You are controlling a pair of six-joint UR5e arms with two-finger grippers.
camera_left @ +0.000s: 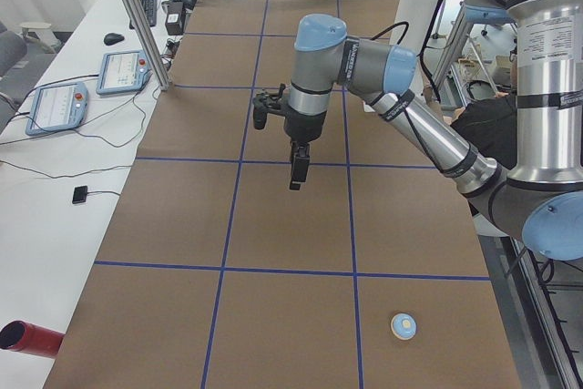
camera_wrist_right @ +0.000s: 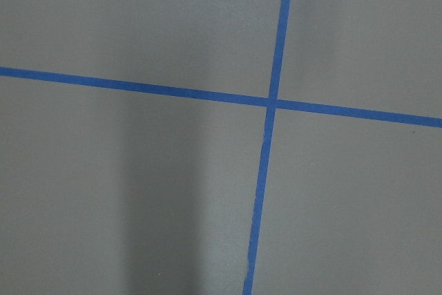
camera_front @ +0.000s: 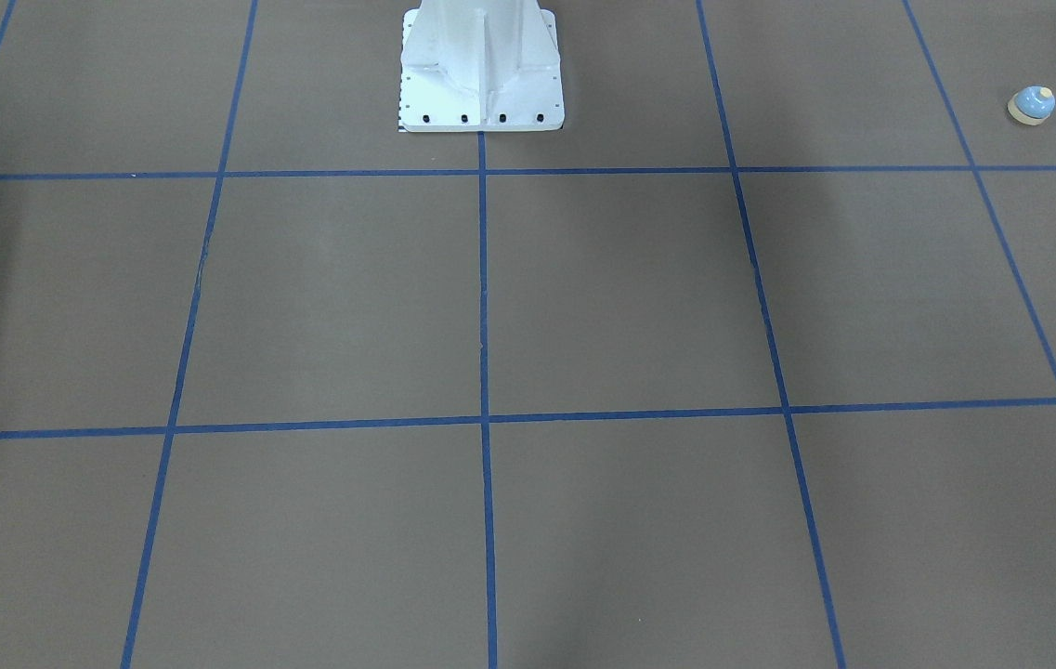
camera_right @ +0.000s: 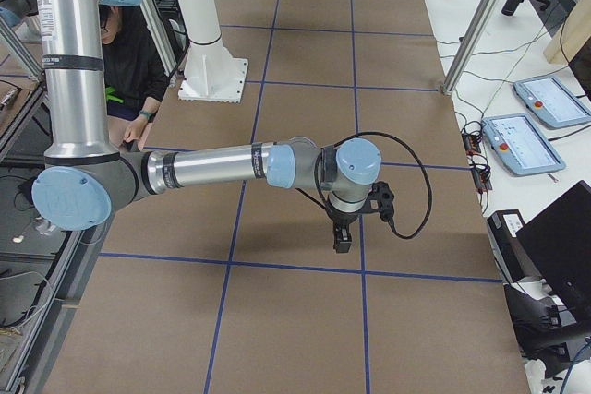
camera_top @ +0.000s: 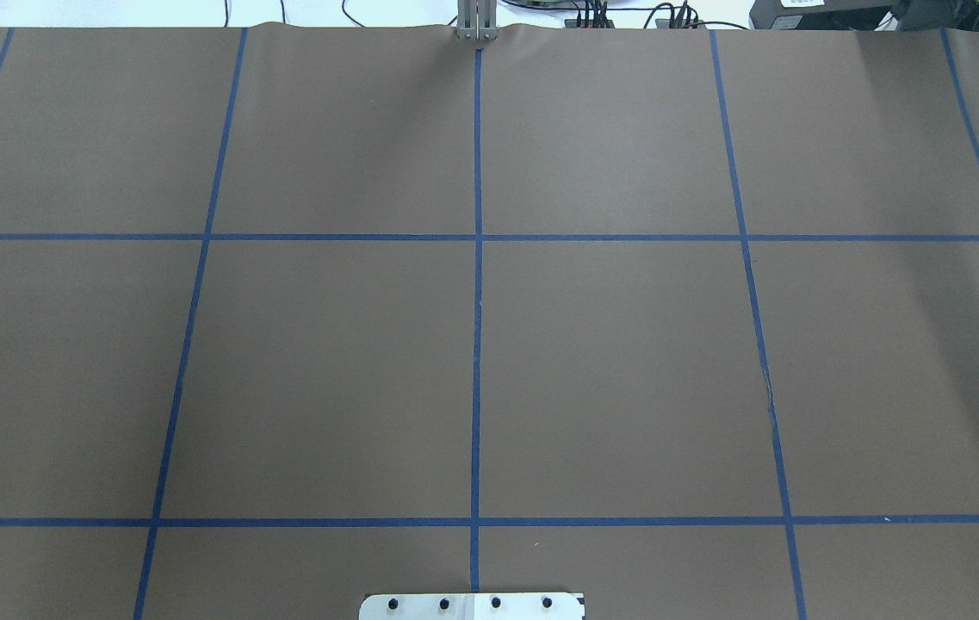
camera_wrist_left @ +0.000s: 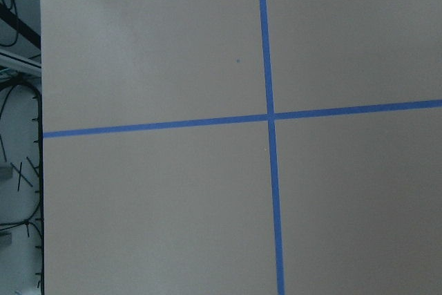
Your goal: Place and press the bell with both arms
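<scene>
Standing upright on its tan base ring, cream button up, the bell (camera_front: 1032, 104) sits alone on the brown table (camera_front: 630, 297); it is out toward the end on the robot's left, in the row of taped squares nearest the robot, a little on the robot's side of a blue tape line (camera_front: 583, 171). The left arm (camera_left: 428, 134) reaches out over the middle of the table; its left gripper (camera_left: 298, 166) hangs pointing straight down, above the surface and well apart from the bell; it shows only from the side camera, so I cannot tell whether the fingers are spread or pressed together. The right arm (camera_right: 212, 168) stretches level over the far half; the right gripper (camera_right: 342, 239) points down near a tape crossing, far from the bell; its fingers too cannot be judged. The white pedestal (camera_front: 481, 84) is bolted at the robot's edge between the arms; each wrist camera looks down on a tape crossing, the left one also catching the table's edge and black cables (camera_wrist_left: 17, 170). A red cylinder (camera_left: 27, 339) lies by the near corner; teach pendants (camera_left: 59, 105) rest on the side bench.
</scene>
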